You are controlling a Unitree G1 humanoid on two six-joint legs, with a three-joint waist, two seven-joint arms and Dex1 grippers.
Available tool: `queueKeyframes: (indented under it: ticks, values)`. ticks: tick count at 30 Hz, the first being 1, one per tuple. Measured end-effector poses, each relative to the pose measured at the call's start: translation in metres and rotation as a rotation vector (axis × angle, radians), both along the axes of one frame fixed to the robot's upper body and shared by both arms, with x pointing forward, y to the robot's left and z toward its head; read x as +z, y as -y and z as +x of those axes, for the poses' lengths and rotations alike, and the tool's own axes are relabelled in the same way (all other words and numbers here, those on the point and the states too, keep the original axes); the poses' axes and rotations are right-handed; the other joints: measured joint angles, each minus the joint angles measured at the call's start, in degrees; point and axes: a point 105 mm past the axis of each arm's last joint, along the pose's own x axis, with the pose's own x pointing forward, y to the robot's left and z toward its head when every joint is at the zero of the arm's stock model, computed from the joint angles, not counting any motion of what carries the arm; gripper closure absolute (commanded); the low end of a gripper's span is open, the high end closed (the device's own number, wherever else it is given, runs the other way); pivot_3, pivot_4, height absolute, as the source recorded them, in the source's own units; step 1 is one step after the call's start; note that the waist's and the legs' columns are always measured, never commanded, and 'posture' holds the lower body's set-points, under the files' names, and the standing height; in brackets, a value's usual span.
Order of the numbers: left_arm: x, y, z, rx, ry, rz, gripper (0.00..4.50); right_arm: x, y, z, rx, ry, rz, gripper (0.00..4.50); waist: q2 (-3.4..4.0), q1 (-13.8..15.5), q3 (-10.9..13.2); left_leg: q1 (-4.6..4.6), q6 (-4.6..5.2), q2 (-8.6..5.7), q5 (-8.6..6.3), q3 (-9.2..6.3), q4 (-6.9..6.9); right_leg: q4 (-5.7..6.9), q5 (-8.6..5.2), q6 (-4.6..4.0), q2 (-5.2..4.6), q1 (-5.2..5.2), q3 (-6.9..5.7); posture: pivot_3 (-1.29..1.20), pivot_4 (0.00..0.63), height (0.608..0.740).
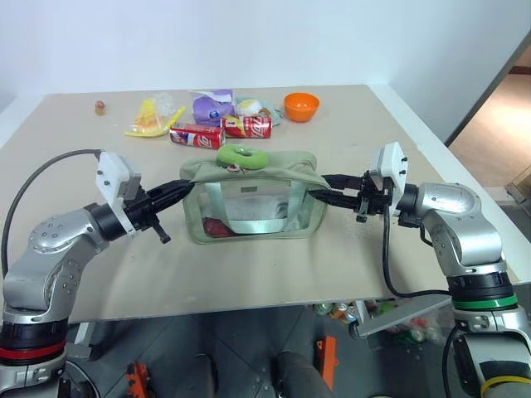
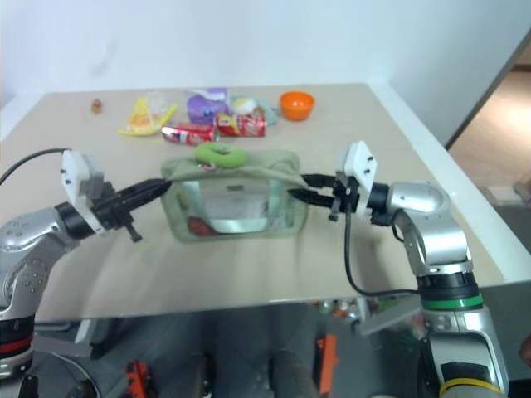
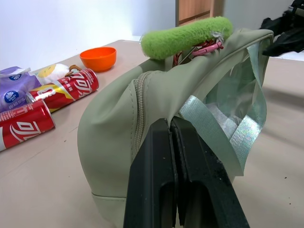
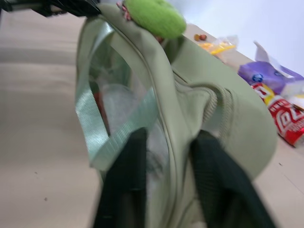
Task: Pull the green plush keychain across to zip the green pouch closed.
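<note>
At centre frame of the head views the green pouch (image 1: 253, 199) sits on the table (image 1: 348, 265), braced at both ends: this looks like the hold-and-steady step before the zip is drawn. The left gripper (image 3: 173, 124) is clenched on the fabric at the pouch's left end, its fingers pressed together over a fold. The right gripper (image 4: 166, 142) straddles the opposite end seam with its fingers apart; whether it grips or has let go I cannot tell.

The green plush keychain (image 1: 241, 156) lies on top of the pouch, a little left of centre, untouched. To my judgement the next move calls for one gripper to keep the pouch pinned while the other goes to the plush ring, closes on it and draws it along the zipper line.

The pouch is sage-green cloth with clear window sides and pale webbing straps (image 1: 249, 225); the keychain is a lime fuzzy ring on a pink clip (image 3: 207, 47)
</note>
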Motion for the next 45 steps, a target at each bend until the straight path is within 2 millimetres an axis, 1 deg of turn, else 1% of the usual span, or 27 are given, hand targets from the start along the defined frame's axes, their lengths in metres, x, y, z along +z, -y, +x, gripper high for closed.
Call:
queueKeyframes:
  ticks: [1,2,5,6,7,8,9,11,14,16,18,22,23,24,26,27,29,31,32,34,35,41,45]
  values:
    - [0.0,0.0,0.0,-0.001,-0.001,0.0,4.5,0.007,-0.003,0.0,0.009,0.011,0.008,1.71,0.01,0.0,0.0,0.0,0.0,0.0,0.0,0.01,0.0,0.0,0.0,0.0,-0.01,-0.01,0.0,0.0,0.15,0.74]
    - [0.0,0.002,0.0,-0.005,-0.001,0.0,4.5,0.015,-0.005,-0.001,0.015,0.03,0.013,1.34,0.01,0.0,0.0,0.0,0.0,0.0,0.0,0.02,0.0,0.0,0.0,0.0,-0.01,-0.01,0.01,0.0,0.15,0.74]
    - [0.0,0.004,0.0,-0.01,-0.002,-0.002,4.5,0.054,-0.02,-0.007,0.057,0.141,0.034,0.28,0.0,0.03,0.0,0.0,0.0,0.0,0.0,0.0,-0.01,-0.01,0.0,0.0,-0.01,-0.01,-0.01,0.0,0.15,0.74]
    - [0.0,0.005,0.0,-0.012,-0.003,-0.003,4.5,0.066,-0.025,-0.011,0.073,0.174,0.045,0.02,0.0,0.04,0.0,0.0,0.0,0.0,0.0,0.0,-0.01,-0.01,-0.01,-0.01,-0.01,0.0,-0.01,0.0,0.15,0.74]
    - [0.0,0.005,0.0,-0.012,-0.003,-0.003,4.5,0.077,-0.034,-0.014,0.089,0.202,0.073,0.02,-0.01,0.03,-0.01,0.0,0.0,0.0,0.0,-0.01,-0.02,-0.01,-0.02,-0.02,-0.01,0.0,-0.02,0.0,0.15,0.74]
    - [0.0,0.005,0.0,-0.013,-0.003,-0.003,4.5,0.085,-0.041,-0.016,0.105,0.219,0.096,0.02,-0.01,0.03,-0.01,0.0,0.0,0.01,0.0,-0.01,-0.02,-0.01,-0.02,-0.02,-0.01,-0.01,-0.02,0.0,0.15,0.74]
    - [0.0,0.007,0.0,-0.017,-0.003,-0.002,4.5,0.092,-0.054,-0.018,0.128,0.236,0.12,0.02,-0.01,0.03,-0.01,0.0,0.0,0.01,0.0,-0.01,-0.03,-0.01,-0.02,-0.02,-0.01,-0.01,-0.02,0.0,0.15,0.74]
    - [-0.001,0.01,0.0,-0.026,-0.005,-0.003,4.5,0.093,-0.067,-0.02,0.154,0.235,0.138,0.02,-0.04,0.27,-0.03,-0.02,0.0,-0.01,0.0,-0.03,-0.03,-0.02,-0.05,0.0,-0.06,0.01,-0.07,0.0,0.15,0.74]
    - [-0.001,0.013,-0.001,-0.037,-0.004,-0.009,4.5,0.08,-0.084,-0.015,0.182,0.217,0.117,0.02,-0.05,0.5,-0.03,-0.06,0.0,-0.13,0.0,0.0,-0.02,-0.06,-0.08,0.07,-0.21,0.03,-0.07,0.0,0.15,0.74]
    - [-0.001,0.015,-0.001,-0.04,-0.004,-0.013,4.5,0.067,-0.086,-0.003,0.158,0.191,0.098,0.02,-0.05,0.62,-0.04,-0.08,0.0,-0.23,0.0,0.02,-0.01,-0.1,-0.09,0.16,-0.33,0.05,-0.06,0.0,0.15,0.74]
    - [-0.001,0.017,-0.001,-0.039,-0.001,-0.015,4.5,0.059,-0.084,0.006,0.134,0.167,0.086,0.02,-0.05,0.76,-0.03,-0.12,0.0,-0.26,0.0,0.04,-0.01,-0.13,-0.08,0.2,-0.38,0.04,-0.05,0.0,0.15,0.74]
    - [-0.001,0.018,-0.001,-0.037,0.0,-0.016,4.5,0.048,-0.083,0.012,0.132,0.143,0.046,0.02,-0.05,0.86,-0.04,-0.12,0.0,-0.26,-0.01,0.02,-0.06,-0.13,-0.14,0.18,-0.36,0.02,-0.07,0.0,0.15,0.74]
    - [-0.001,0.018,-0.001,-0.036,0.001,-0.017,4.5,0.045,-0.084,0.013,0.135,0.133,0.033,0.53,-0.05,0.86,-0.03,-0.12,0.0,-0.25,-0.01,0.0,-0.08,-0.13,-0.15,0.17,-0.36,0.02,-0.09,0.0,0.15,0.74]
    - [-0.001,0.018,-0.001,-0.036,0.002,-0.017,4.5,0.042,-0.083,0.015,0.135,0.125,0.022,0.79,-0.05,0.89,-0.03,-0.13,0.0,-0.26,-0.01,-0.01,-0.09,-0.13,-0.15,0.17,-0.36,0.02,-0.1,0.0,0.15,0.74]
    - [-0.001,0.018,-0.001,-0.035,0.002,-0.018,4.5,0.038,-0.083,0.016,0.138,0.119,0.005,1.53,-0.05,0.92,-0.03,-0.13,0.0,-0.26,-0.01,-0.01,-0.08,-0.13,-0.15,0.17,-0.36,0.02,-0.1,0.0,0.15,0.74]
    - [-0.001,0.019,-0.001,-0.035,0.002,-0.019,4.5,0.037,-0.083,0.016,0.139,0.118,-0.002,1.77,-0.05,0.92,-0.03,-0.13,0.0,-0.26,-0.01,-0.01,-0.08,-0.13,-0.15,0.18,-0.36,0.03,-0.1,0.0,0.15,0.74]
    - [-0.001,0.019,-0.001,-0.033,0.002,-0.02,4.5,0.035,-0.082,0.017,0.141,0.113,-0.006,2.56,-0.05,0.94,-0.03,-0.13,-0.01,-0.26,-0.01,-0.01,-0.07,-0.13,-0.15,0.19,-0.36,0.04,-0.1,0.0,0.15,0.74]
    - [-0.001,0.019,0.0,-0.031,0.003,-0.02,4.5,0.034,-0.082,0.017,0.141,0.11,-0.008,3.17,-0.05,0.94,-0.03,-0.13,-0.01,-0.26,-0.01,-0.01,-0.07,-0.13,-0.14,0.18,-0.36,0.03,-0.1,0.0,0.15,0.74]
    - [-0.002,0.019,0.0,-0.028,0.002,-0.02,4.5,0.034,-0.082,0.017,0.141,0.11,-0.009,3.59,-0.05,0.94,-0.03,-0.12,-0.01,-0.26,-0.01,-0.01,-0.07,-0.13,-0.14,0.18,-0.36,0.03,-0.1,0.0,0.15,0.74]
    - [-0.002,0.02,0.0,-0.027,0.002,-0.02,4.5,0.034,-0.082,0.017,0.138,0.111,-0.014,4.26,-0.05,0.94,-0.03,-0.12,-0.01,-0.26,-0.01,-0.01,-0.07,-0.13,-0.14,0.18,-0.36,0.03,-0.1,0.0,0.15,0.74]
    - [-0.002,0.02,0.0,-0.028,0.001,-0.02,4.5,0.034,-0.082,0.018,0.137,0.111,-0.015,4.39,-0.05,0.94,-0.03,-0.12,-0.01,-0.26,-0.01,-0.01,-0.07,-0.13,-0.15,0.19,-0.36,0.03,-0.1,0.0,0.15,0.74]
    - [-0.003,0.022,0.001,-0.029,0.001,-0.017,4.5,0.033,-0.082,0.018,0.133,0.115,-0.021,4.39,-0.05,0.96,-0.03,-0.12,-0.01,-0.26,-0.01,-0.01,-0.07,-0.13,-0.15,0.19,-0.36,0.03,-0.1,0.0,0.15,0.74]
    - [0.0,0.024,0.004,-0.017,0.014,-0.009,4.5,0.037,-0.078,0.019,0.116,0.137,-0.01,4.39,-0.05,1.16,-0.03,-0.13,-0.01,-0.27,-0.01,-0.01,-0.07,-0.14,-0.15,0.19,-0.37,0.03,-0.1,0.0,0.15,0.74]
